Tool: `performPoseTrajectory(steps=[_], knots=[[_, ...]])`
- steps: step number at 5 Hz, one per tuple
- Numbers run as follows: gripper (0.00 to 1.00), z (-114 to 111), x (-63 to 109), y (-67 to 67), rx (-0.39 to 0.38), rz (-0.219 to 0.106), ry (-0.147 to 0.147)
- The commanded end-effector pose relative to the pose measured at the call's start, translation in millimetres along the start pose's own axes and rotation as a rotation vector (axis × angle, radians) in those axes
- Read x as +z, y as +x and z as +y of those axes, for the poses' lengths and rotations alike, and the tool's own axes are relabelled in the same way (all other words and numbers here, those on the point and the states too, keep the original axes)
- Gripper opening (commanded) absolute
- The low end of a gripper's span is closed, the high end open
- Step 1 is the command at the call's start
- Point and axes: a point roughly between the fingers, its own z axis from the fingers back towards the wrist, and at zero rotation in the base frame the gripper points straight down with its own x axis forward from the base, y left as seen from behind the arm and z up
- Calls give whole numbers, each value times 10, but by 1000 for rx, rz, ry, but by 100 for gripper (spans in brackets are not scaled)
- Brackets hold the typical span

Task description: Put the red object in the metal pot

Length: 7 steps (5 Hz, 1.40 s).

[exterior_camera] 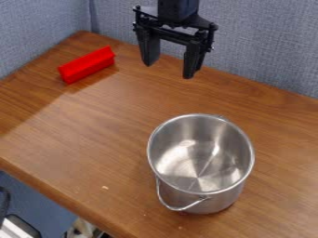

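Fingers are hanging spread apart and empty near the top centre of the frame, pointing straight down at the wooden counter. Nothing is sitting between them, and that wide stance is probably meant to straddle a small block from above once the arm is over it.

To their left, in the upper left of the frame, the red object is lying flat on the counter, well clear of the fingers and untouched. Its long axis is running diagonally, from lower left up toward upper right, roughly in line with the counter's left edge. One short end is facing the fingers. Judging from that lie, closing across the narrow width looks easier than closing along the length, so the wrist may need turning for the two fingers to come down on the long sides.

Down in the lower right of the frame, the metal pot is standing upright with its mouth open to the ceiling and nothing inside it, its thin wire handle drooping over the near wall. It is sitting well apart from the block, which is leaving free room for a lift and carry across the bare wood between them. The grasp is not yet begun.
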Motion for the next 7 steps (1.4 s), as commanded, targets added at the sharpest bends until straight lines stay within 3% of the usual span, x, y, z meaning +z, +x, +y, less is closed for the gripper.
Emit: performPoseTrajectory(steps=[1,2,3,4,5,7], knots=[[100,23,7,39,49,19,0],[100,378,-17,268,111,7,-2],[100,835,-18,432,59,-11,1],[100,1212,-6,508,-72,-67,19],[100,1481,-103,616,-56,-101,54],[100,1624,-281,714,-65,-105,89]])
